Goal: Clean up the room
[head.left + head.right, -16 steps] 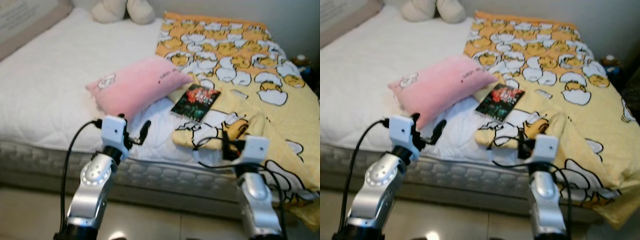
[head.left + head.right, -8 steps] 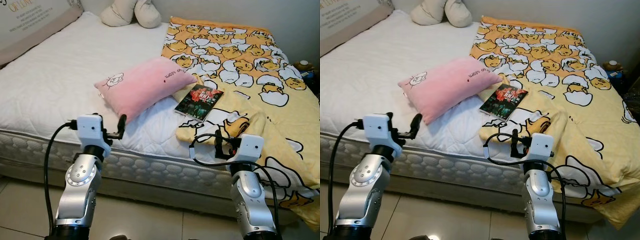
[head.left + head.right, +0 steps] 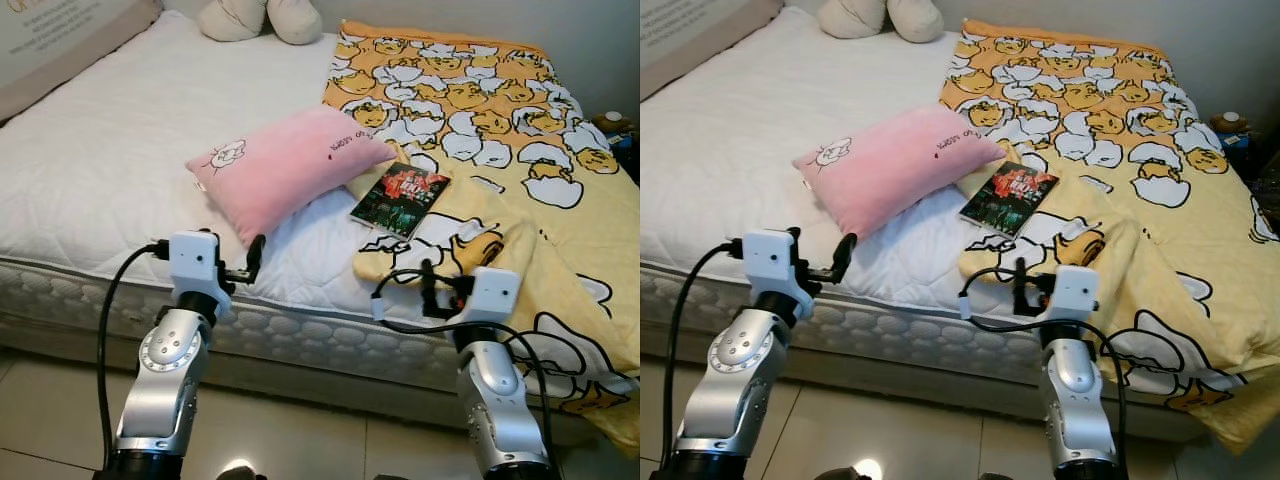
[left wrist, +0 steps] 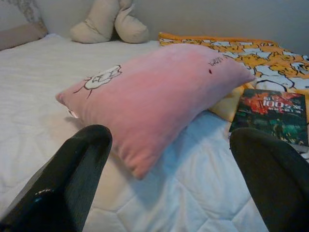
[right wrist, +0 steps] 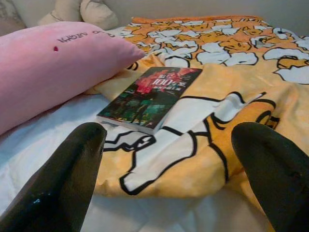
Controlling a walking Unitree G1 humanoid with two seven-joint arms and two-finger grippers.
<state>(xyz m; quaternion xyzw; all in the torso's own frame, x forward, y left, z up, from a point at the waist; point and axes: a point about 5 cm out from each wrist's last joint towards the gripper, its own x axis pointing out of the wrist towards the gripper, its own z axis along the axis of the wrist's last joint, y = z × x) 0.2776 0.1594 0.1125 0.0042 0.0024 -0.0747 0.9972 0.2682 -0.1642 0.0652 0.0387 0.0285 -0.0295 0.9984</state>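
Observation:
A pink pillow (image 3: 290, 165) lies tilted across the middle of the white mattress (image 3: 110, 150). Beside it a dark book (image 3: 400, 200) with a red cover picture rests partly on a crumpled yellow blanket (image 3: 520, 150) with an egg pattern. My left gripper (image 3: 252, 262) is held at the mattress's front edge, just short of the pillow's near corner, open and holding nothing. My right gripper (image 3: 428, 290) hovers at the edge before the blanket's fold, also open with nothing in it. The left wrist view looks at the pillow (image 4: 154, 92), the right wrist view at the book (image 5: 149, 94).
Beige plush cushions (image 3: 265, 18) sit at the head of the bed. A long padded board (image 3: 60, 40) runs along the far left side. Tiled floor (image 3: 50, 400) lies before the bed. Small items stand on a dark stand (image 3: 615, 125) at the right.
The whole picture has shifted and sharpened, so the camera has moved. Both arms stay raised before the bed's edge with fingers spread as before.

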